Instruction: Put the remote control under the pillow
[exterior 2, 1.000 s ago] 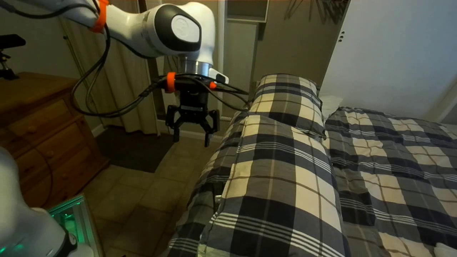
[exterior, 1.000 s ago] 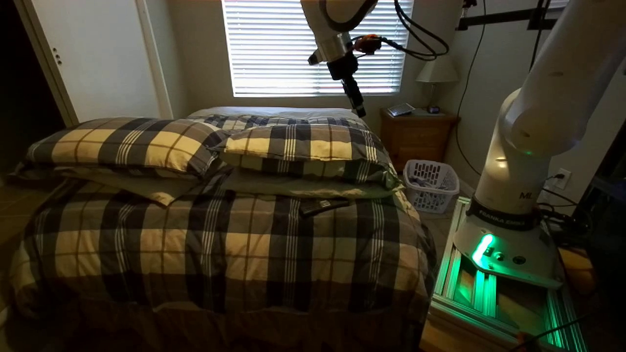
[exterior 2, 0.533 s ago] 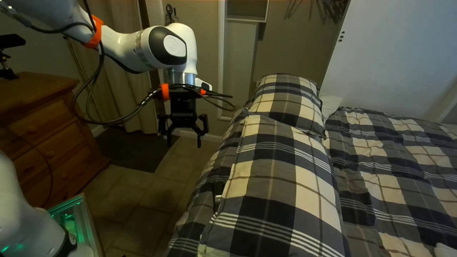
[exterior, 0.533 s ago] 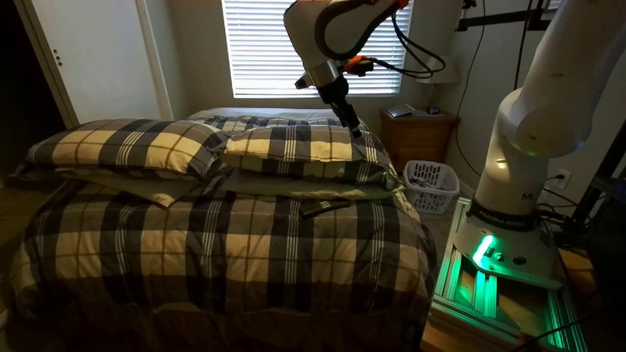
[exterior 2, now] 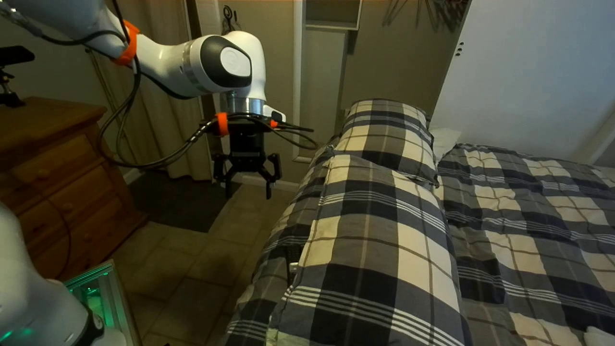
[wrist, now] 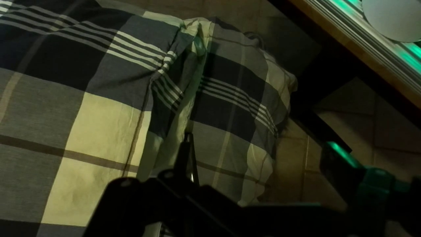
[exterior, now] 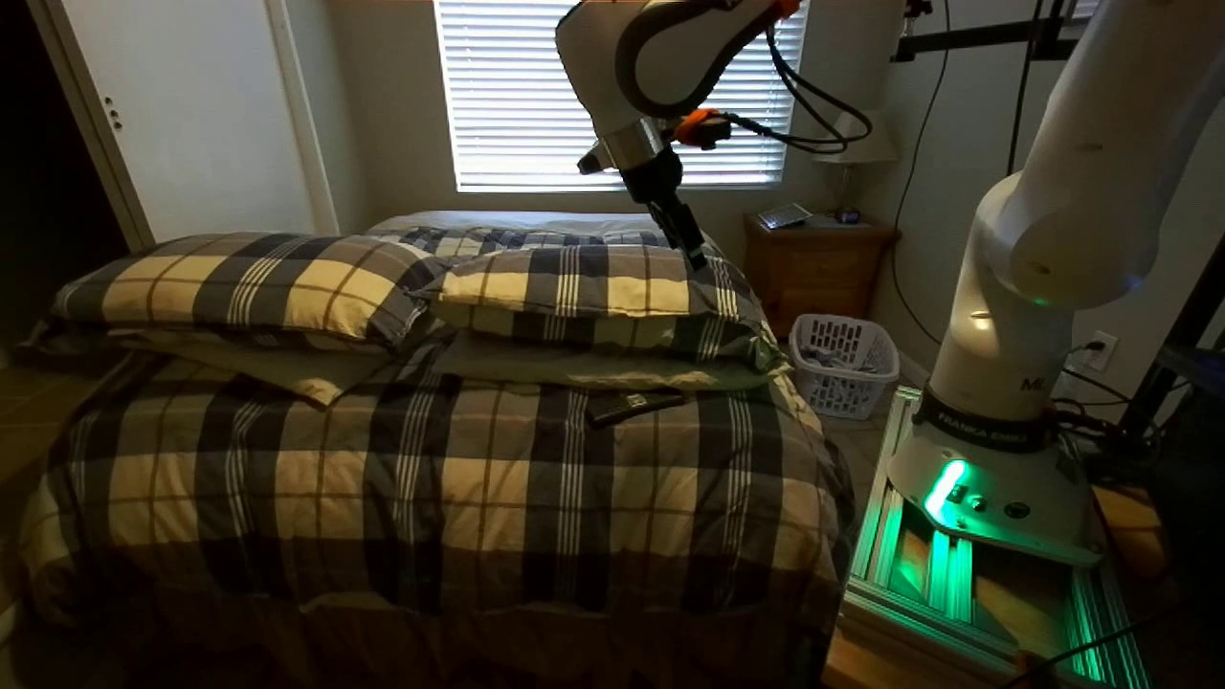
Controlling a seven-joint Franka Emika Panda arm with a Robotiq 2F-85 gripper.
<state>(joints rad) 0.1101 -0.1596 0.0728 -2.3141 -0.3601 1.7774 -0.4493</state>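
Note:
The remote control (exterior: pixel 634 407) is dark and lies on the plaid bedcover by the pillow's front edge. Only part of it shows in an exterior view (exterior 2: pixel 291 269), beside the pillow. In the wrist view a dark strip (wrist: pixel 194 161), partly hidden by a finger, appears to be the remote. The pillow (exterior: pixel 593 282) is flat, wide and cream-and-navy plaid, on a pale pillow; it also shows in an exterior view (exterior 2: pixel 375 240) and the wrist view (wrist: pixel 88 125). My gripper (exterior 2: pixel 248 194) is open and empty, pointing down, above and apart from remote and pillow.
A puffier plaid pillow (exterior: pixel 249 277) lies beside the flatter one. A white laundry basket (exterior: pixel 844 364) and a nightstand (exterior: pixel 813 268) stand beside the bed. The robot base frame (exterior: pixel 957 584) is close to the bed's edge. A wooden dresser (exterior 2: pixel 72 182) stands across the floor.
Over the last second my gripper has come down and tilted slightly, shifting left in an exterior view. It has held still for the last half second. The remote and pillows have not moved.

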